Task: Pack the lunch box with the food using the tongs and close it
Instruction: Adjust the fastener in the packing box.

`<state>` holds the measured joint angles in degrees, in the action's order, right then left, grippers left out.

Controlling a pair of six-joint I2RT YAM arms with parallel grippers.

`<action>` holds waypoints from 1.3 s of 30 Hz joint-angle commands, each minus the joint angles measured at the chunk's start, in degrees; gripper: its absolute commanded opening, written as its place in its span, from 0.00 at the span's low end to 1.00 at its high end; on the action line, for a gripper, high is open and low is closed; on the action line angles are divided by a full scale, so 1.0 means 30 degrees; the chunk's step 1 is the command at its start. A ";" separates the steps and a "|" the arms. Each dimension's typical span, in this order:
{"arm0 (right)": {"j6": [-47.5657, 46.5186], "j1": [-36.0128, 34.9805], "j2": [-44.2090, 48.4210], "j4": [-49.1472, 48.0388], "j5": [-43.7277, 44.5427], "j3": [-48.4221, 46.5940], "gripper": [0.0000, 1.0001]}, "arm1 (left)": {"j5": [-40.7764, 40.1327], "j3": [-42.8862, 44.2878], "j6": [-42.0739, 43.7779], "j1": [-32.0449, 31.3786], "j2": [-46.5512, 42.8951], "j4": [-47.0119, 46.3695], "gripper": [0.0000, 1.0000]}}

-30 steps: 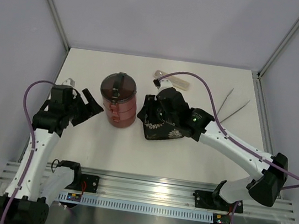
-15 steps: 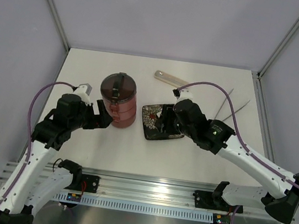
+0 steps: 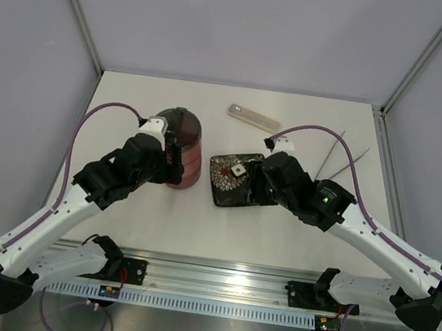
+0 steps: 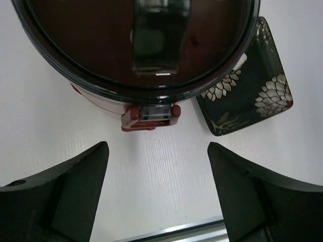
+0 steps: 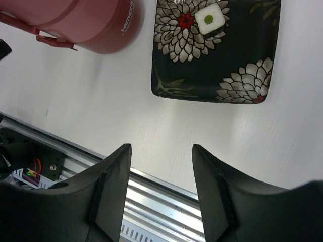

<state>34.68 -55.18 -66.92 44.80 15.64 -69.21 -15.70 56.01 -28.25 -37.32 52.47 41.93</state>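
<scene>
Stacked lunch box (image 3: pixel 182 148) stands upright, centre-left of the top view, grey handled lid (image 4: pixel 156 35) on and side clasp (image 4: pixel 150 114) facing the near edge. Whether any food is inside we cannot tell; we see one piece outside it, on the plate.

Left gripper (image 4: pixel 156 151) hangs just off the box on its clasp side. Its fingers are spread wide with nothing between them. We judge this a line-up on the clasp or the stack, not a grip.

Right gripper (image 5: pixel 161 148) hovers over the table at the plate's (image 5: pixel 202 75) near edge, fingers apart and empty. The plate carries only a small white square (image 5: pixel 208 19).

Tongs (image 3: pixel 334 153) lie untouched at right of the top view, well apart from both grippers. A translucent case (image 3: pixel 252 116) lies beyond the plate.
</scene>
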 commanded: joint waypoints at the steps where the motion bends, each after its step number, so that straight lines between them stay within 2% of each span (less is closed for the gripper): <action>1: -0.0337 0.0023 0.0391 0.0712 0.0852 -0.1040 0.59 | -0.2965 0.0638 -0.0866 -0.0245 -0.0028 -0.1701 0.82; 4: -0.0513 0.0052 0.0362 0.0684 0.0969 -0.1013 0.60 | -0.3320 0.0462 -0.0721 -0.0275 0.0001 -0.2023 0.82; 9: -0.0543 0.0053 0.0333 0.0420 0.0998 -0.0778 0.60 | -0.2383 -0.0065 -0.0514 -0.0275 0.0147 -0.3223 0.82; 17: -0.0719 0.0082 0.0040 0.0361 0.1115 -0.0836 0.61 | -0.2587 -0.0652 -0.0545 -0.0480 0.0324 -0.3344 0.76; 24: -0.0982 0.0141 -0.0282 0.0156 0.1027 -0.0982 0.61 | -0.2822 -0.0798 -0.0398 -0.0509 0.0265 -0.3108 0.76; 29: -0.1275 0.0170 -0.0634 0.0068 0.0969 -0.1188 0.61 | -0.2822 -0.0974 -0.0368 -0.0480 0.0206 -0.3226 0.68; 34: -0.1334 0.0199 -0.0781 -0.0020 0.0881 -0.1217 0.61 | -0.3056 -0.1208 -0.0427 -0.0480 -0.0028 -0.3371 0.66; 39: -0.1481 0.0287 -0.0927 -0.0049 0.0823 -0.1334 0.61 | -0.3115 -0.1296 -0.0398 -0.0480 0.0000 -0.3343 0.60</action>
<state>31.29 -54.92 -69.47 46.17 17.08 -70.24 -22.85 52.21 -29.58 -38.52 53.54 34.76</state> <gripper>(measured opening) 0.604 0.609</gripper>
